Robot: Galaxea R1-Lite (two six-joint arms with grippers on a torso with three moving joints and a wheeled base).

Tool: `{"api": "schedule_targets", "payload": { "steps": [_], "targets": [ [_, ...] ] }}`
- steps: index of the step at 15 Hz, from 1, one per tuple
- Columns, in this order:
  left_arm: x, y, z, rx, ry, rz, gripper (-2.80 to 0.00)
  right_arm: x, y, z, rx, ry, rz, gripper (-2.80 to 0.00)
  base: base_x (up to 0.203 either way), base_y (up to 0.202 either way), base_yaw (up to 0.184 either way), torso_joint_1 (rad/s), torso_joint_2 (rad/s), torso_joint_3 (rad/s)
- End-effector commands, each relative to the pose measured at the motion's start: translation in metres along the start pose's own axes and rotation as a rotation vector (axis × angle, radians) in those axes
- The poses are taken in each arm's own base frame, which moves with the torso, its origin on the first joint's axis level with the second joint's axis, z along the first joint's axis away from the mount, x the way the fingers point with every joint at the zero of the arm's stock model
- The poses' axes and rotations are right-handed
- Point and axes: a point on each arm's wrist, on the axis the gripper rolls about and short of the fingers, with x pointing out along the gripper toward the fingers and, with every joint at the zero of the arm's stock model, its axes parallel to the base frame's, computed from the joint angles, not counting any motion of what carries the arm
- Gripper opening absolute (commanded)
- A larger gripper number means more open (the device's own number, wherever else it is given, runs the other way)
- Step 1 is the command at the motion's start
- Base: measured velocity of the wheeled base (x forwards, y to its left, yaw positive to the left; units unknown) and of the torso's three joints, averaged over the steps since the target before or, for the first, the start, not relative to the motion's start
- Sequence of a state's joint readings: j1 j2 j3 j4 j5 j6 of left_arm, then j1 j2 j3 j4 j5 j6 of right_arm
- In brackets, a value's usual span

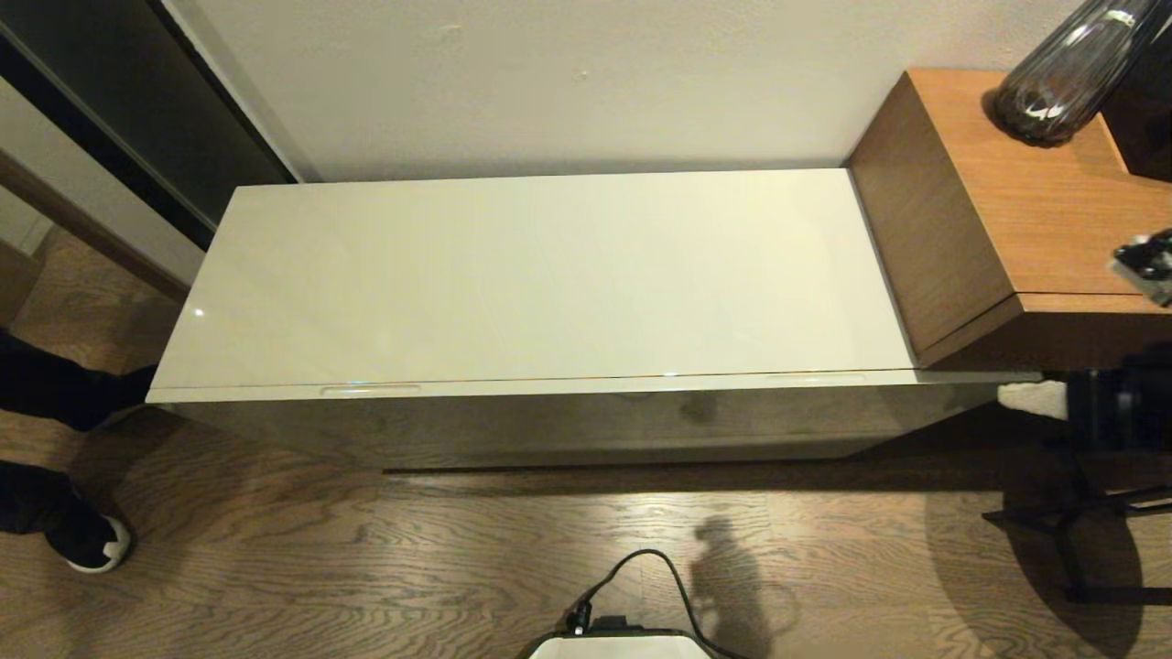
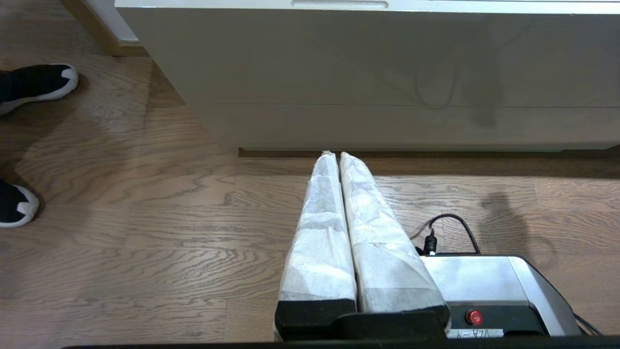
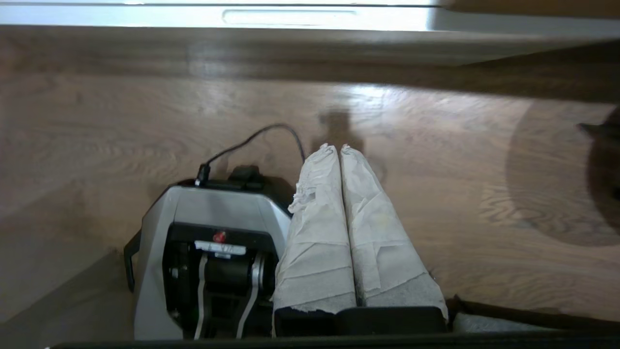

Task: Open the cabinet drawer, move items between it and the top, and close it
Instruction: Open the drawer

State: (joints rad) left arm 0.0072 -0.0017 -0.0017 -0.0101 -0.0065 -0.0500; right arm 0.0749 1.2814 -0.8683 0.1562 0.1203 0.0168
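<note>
**Drawer closed, both arms low**

We see the cabinet drawer (image 1: 586,389) fully in, flush under the top (image 1: 549,275); its contents are hidden. We see no slippers or tissue pack in any view. Left gripper (image 2: 333,155) hangs over the floor near the cabinet base, fingers pressed together, holding nothing. Right gripper (image 3: 337,147) likewise, closed and empty, beside the robot base (image 3: 208,242). The base label (image 3: 222,248) is only partly readable. A vase (image 1: 1067,78) on the wooden side unit (image 1: 1007,210) is cut off at the frame edge.

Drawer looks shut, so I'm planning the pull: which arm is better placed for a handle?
Roughly even. Left hand, shut, faces the left slot handle; right hand, shut, faces the right slot handle. Both hang low, neither touching.
</note>
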Motion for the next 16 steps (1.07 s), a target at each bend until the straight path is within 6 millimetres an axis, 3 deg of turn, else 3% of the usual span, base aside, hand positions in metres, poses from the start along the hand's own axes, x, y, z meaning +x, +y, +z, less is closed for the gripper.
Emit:
{"api": "schedule_targets", "payload": {
  "steps": [1,4,10,16],
  "targets": [
    [0.0,0.0,0.0,-0.001,0.001,0.001,-2.8,0.058,0.005,0.004,0.012,0.113,0.028,-2.8,0.0,0.0,0.0,0.0,0.0,0.0],
    [0.0,0.0,0.0,-0.001,0.001,0.001,-2.8,0.092,0.016,0.012,0.002,0.058,0.015,-2.8,0.0,0.0,0.0,0.0,0.0,0.0],
    [0.0,0.0,0.0,-0.001,0.001,0.001,-2.8,0.132,0.02,0.02,0.02,0.081,0.002,-2.8,0.0,0.0,0.0,0.0,0.0,0.0],
    [0.0,0.0,0.0,-0.001,0.001,0.001,-2.8,0.15,0.022,0.019,0.044,0.097,-0.001,-2.8,0.0,0.0,0.0,0.0,0.0,0.0]
  ]
}}
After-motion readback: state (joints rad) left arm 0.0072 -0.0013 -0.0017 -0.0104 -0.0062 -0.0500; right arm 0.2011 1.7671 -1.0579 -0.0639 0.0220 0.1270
